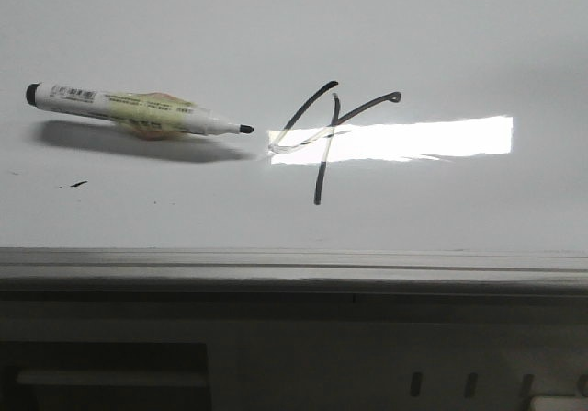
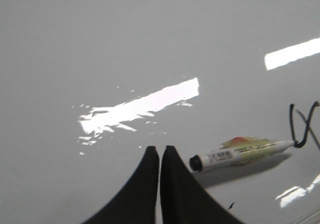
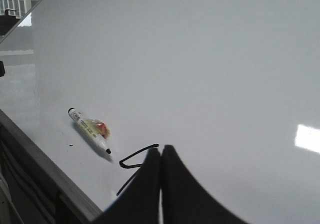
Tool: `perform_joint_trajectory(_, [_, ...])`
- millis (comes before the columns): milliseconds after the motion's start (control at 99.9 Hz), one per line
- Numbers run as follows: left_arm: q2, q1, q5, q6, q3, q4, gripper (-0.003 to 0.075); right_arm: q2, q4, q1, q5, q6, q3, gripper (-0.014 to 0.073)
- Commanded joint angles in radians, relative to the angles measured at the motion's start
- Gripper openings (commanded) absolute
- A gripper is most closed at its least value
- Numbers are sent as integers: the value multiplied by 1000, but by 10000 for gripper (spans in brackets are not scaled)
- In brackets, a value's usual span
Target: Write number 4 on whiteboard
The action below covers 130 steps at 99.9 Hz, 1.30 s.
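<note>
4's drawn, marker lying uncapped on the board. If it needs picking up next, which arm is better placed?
Probably left. The marker lies left of the number 4, on the left arm's side, and sits just beside the left gripper in its wrist view. The right gripper hovers over the 4, farther from it. Both are shut.

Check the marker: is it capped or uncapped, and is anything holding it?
Uncapped: the marker lies flat on the whiteboard, bare black tip toward the number 4. Nothing holds it; no cap is visible.
</note>
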<state>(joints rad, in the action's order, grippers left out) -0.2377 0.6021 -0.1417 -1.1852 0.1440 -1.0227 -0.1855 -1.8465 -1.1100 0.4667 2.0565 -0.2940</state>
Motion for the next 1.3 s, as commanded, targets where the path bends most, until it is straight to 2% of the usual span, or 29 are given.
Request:
perform_joint_trajectory(0, [4, -64, -25, 334, -21, 329, -20, -8, -11, 4, -24, 3, -25, -66])
perform_joint_trajectory(20, [7, -83, -25, 437, -30, 392, -20, -8, -11, 4, -24, 3, -25, -66])
perform_joint_trajectory(60, [20, -118, -25, 640, -62, 613, -20, -8, -11, 4, -24, 3, -25, -66])
perform_joint_trajectory(130, [43, -168, -25, 916, -101, 848, -20, -8, -11, 4, -24, 3, -25, -66])
perform_joint_trajectory(180, [63, -198, -25, 1032, -125, 933, -20, -8, -11, 4, -24, 3, -25, -66])
perform_joint_trajectory(240, [92, -228, -26, 1095, -155, 964, -20, -8, -11, 4, -24, 3, -25, -66])
perform_joint_trajectory(320, [129, -252, -29, 1097, -184, 962, -20, -8, -11, 4, -24, 3, -25, -66])
perform_joint_trajectory(430, [193, -284, 64, 1097, -183, 964, -20, -8, -11, 4, -24, 3, -25, -66])
perform_joint_trajectory(550, [271, -333, 222, 1097, -183, 958, -20, -8, -11, 4, -24, 3, -25, -66])
perform_joint_trajectory(751, [268, -384, 434, 1097, -183, 937, -20, -8, -11, 4, -17, 3, -25, -66])
perform_joint_trajectory(1291, [268, -384, 429, 1097, -183, 921, -20, -8, -11, 4, -16, 3, -25, -66])
